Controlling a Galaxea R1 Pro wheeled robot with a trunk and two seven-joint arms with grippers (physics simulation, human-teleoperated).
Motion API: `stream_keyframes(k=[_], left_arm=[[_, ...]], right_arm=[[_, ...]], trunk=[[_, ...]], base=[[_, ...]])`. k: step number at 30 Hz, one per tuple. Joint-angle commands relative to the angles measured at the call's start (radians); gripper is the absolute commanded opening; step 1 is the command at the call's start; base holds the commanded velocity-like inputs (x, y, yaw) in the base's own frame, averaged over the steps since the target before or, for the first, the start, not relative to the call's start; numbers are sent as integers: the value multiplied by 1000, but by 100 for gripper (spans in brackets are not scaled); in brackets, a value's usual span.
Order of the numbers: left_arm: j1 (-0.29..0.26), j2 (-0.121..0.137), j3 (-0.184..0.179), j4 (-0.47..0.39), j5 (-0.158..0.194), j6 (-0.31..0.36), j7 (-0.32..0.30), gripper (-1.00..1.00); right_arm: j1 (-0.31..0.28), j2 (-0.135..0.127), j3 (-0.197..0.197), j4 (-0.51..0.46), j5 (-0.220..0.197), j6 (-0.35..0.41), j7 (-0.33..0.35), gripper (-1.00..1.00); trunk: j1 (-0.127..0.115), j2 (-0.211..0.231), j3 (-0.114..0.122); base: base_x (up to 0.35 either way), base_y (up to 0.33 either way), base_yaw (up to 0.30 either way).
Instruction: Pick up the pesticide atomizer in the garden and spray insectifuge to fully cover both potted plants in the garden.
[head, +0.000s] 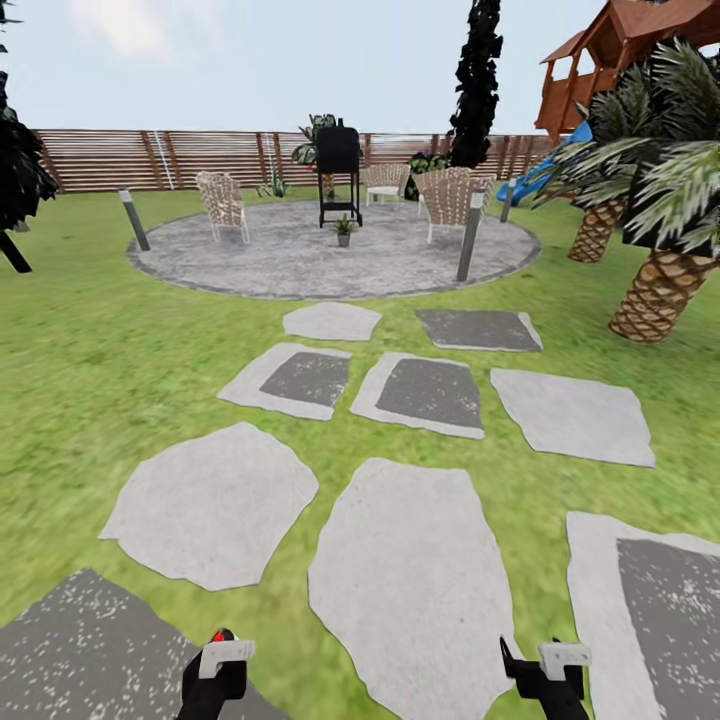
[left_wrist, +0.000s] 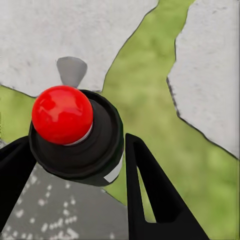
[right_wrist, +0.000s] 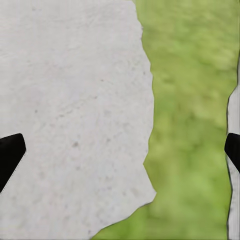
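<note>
My left gripper (head: 214, 678) sits at the bottom edge of the head view, shut on the pesticide atomizer (head: 219, 637), whose red top pokes up above it. In the left wrist view the atomizer's red top and dark body (left_wrist: 62, 114) sit clamped between the black fingers (left_wrist: 150, 190) of the left gripper (left_wrist: 75, 146), over a stepping stone and grass. The right gripper (head: 543, 672) is open and holds nothing; in its wrist view (right_wrist: 122, 150) it hangs over a pale stone's edge. One small potted plant (head: 344, 229) stands far ahead on the round patio (head: 260, 262), just in front of the grill.
Stepping stones (head: 410, 580) lead across the lawn to the patio. A black grill (head: 338, 170), wicker chairs (head: 222, 203) and grey lamp posts (head: 470, 235) stand there. Palms (head: 660, 290) and a wooden playhouse (head: 610, 60) are at the right; a slat fence (head: 150, 158) runs behind.
</note>
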Motion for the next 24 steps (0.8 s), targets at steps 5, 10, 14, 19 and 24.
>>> stream_keyframes(k=[5, 10, 14, 19, 24], left_arm=[[0, 0, 0, 1, 1, -3, 2, -100], [0, 0, -1, 1, 1, -3, 1, -100], [0, 0, -1, 1, 1, -3, 1, -100], [0, -1, 0, 1, 2, -3, 1, -100], [0, -1, -1, 1, 1, -3, 2, -100]], right_arm=[[-1, 1, -4, 1, 2, -3, 1, 100], [-1, 1, -4, 1, 2, -3, 1, 100], [-1, 1, -4, 1, 2, -3, 1, 100], [0, 1, -4, 1, 2, -3, 1, 100], [0, 1, -4, 1, 2, -3, 1, 100]], trunk=[[-4, 7, 10], [-4, 7, 18], [-4, 7, 24], [-4, 7, 31], [-4, 7, 33]], base=[[0, 0, 0], [0, 0, 0], [97, 0, 0], [289, 0, 0], [330, 0, 0]])
